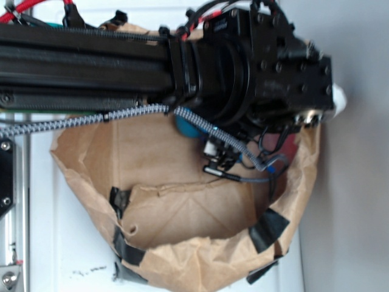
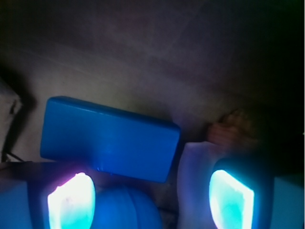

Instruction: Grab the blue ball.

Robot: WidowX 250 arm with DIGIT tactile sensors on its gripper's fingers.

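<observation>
The blue ball [image 2: 125,210] is round, with no long axis, sitting low between the wide-spread claw [image 2: 150,202] fingers. No writing is readable.

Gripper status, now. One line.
Gripper: open, nothing clamped; the blue ball sits between the fingers, near the lit pad on the left of the wrist view.

surface: white tabletop [image 1: 42,243] | wall: pale grey [image 1: 352,213] | light: bright, even
</observation>
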